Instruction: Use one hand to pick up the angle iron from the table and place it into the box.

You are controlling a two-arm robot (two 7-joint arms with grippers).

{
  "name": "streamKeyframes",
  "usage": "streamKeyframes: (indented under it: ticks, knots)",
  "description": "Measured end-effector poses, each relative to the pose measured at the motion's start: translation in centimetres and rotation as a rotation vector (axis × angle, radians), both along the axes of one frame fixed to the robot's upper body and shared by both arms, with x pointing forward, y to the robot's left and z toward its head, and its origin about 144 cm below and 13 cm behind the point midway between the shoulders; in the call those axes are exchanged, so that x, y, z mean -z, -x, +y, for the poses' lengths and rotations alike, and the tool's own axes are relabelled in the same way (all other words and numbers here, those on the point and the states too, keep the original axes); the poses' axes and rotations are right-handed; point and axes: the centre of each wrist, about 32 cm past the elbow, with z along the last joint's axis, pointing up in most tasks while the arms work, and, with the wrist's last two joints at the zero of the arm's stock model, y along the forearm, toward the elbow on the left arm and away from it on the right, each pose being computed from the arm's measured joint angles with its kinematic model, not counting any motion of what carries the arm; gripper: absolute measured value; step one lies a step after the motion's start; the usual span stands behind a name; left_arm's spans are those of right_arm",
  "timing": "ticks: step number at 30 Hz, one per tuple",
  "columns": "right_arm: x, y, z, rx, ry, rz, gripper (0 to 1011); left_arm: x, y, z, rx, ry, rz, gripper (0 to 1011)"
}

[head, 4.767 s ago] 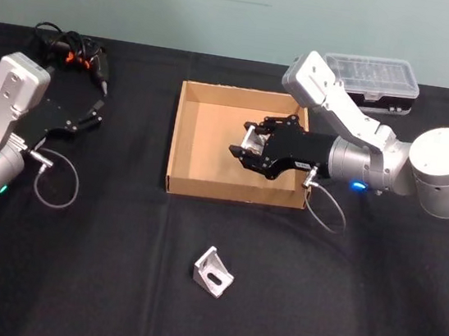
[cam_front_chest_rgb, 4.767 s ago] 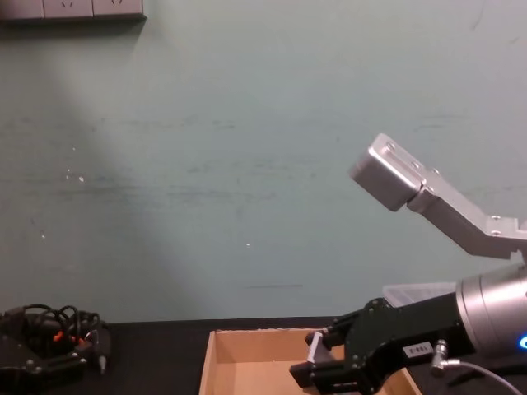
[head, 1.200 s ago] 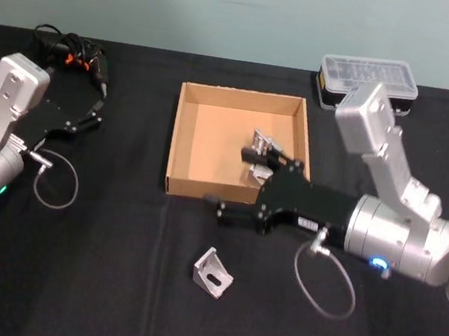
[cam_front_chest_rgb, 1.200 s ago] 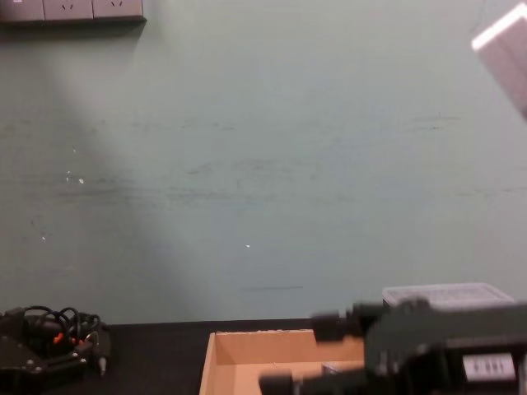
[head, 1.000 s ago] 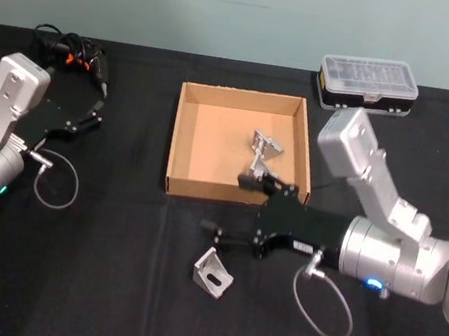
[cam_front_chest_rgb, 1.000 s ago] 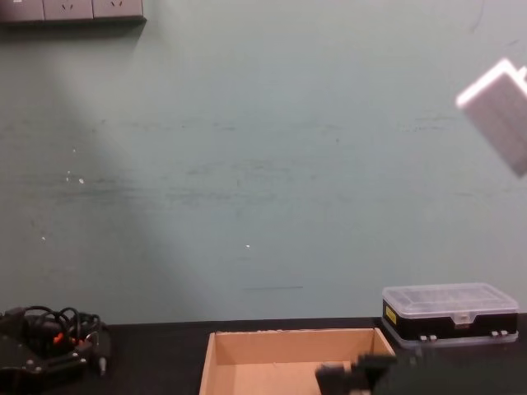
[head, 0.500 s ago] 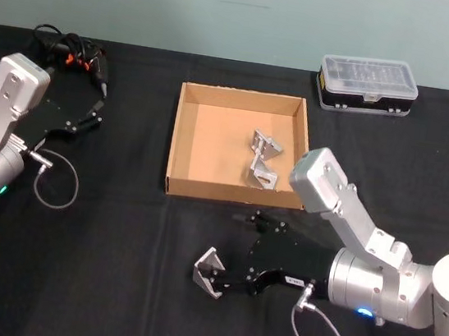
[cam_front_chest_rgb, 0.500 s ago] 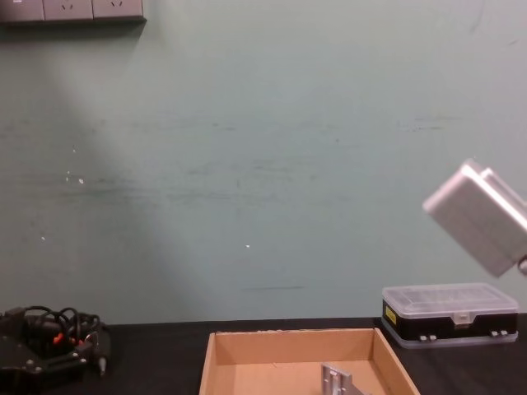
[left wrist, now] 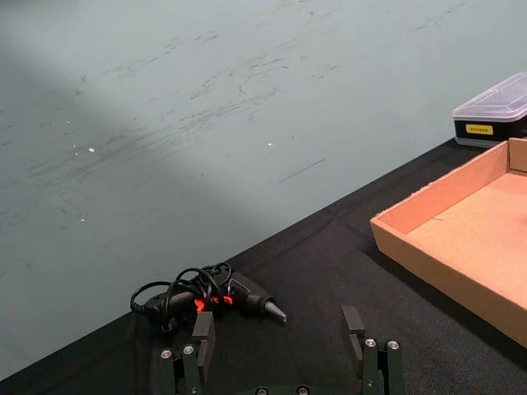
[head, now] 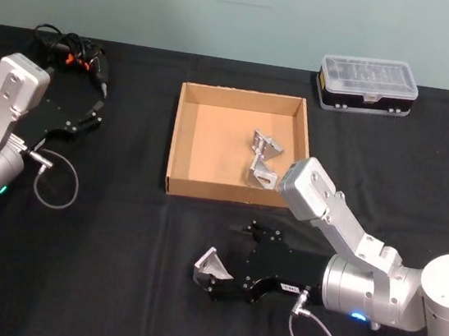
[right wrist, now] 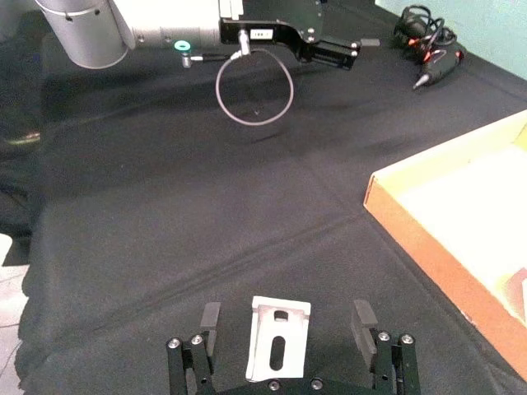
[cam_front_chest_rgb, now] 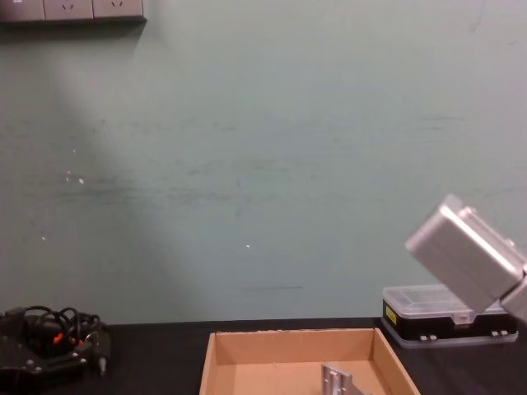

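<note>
R gripper (head: 212,272) low over the table (head: 93,283), at ~6 o'clock from the box (head: 180,141) in head view, fingers spread wide w/ the angle iron (head: 212,266) sitting between them. R wrist view confirms: angle iron (right wrist: 279,337) centred between both fingers (right wrist: 210,317), visible gap each side, not clamped; part rests on the table (right wrist: 165,214). Two more angle irons (head: 264,159) already lie inside the box, toward its 4 o'clock corner, near the R wall; chest view shows the top of one (cam_front_chest_rgb: 337,380) poking above the box (cam_front_chest_rgb: 288,339) floor. L gripper (head: 92,115) parked at ~9 o'clock from the box, well apart from it, jaws open per L wrist view (left wrist: 278,341). Cabled tool (head: 80,56) at ~10 o'clock from the box, near table back edge. Clear-lidded case (head: 369,85) at ~2 o'clock from the box, apart from it.
</note>
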Motion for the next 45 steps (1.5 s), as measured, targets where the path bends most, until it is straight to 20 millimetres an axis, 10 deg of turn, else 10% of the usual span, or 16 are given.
streamKeyframes:
  ticks: [31,45]
  knots:
    - [1.9,-1.2,1.8,-0.024,0.024,0.046,1003,0.0,0.0,0.0,0.0,0.0,0.0,1000]
    - [1.9,-1.3,2.0,-0.024,0.023,0.039,681,0.0,0.0,0.0,0.0,0.0,0.0,1000]
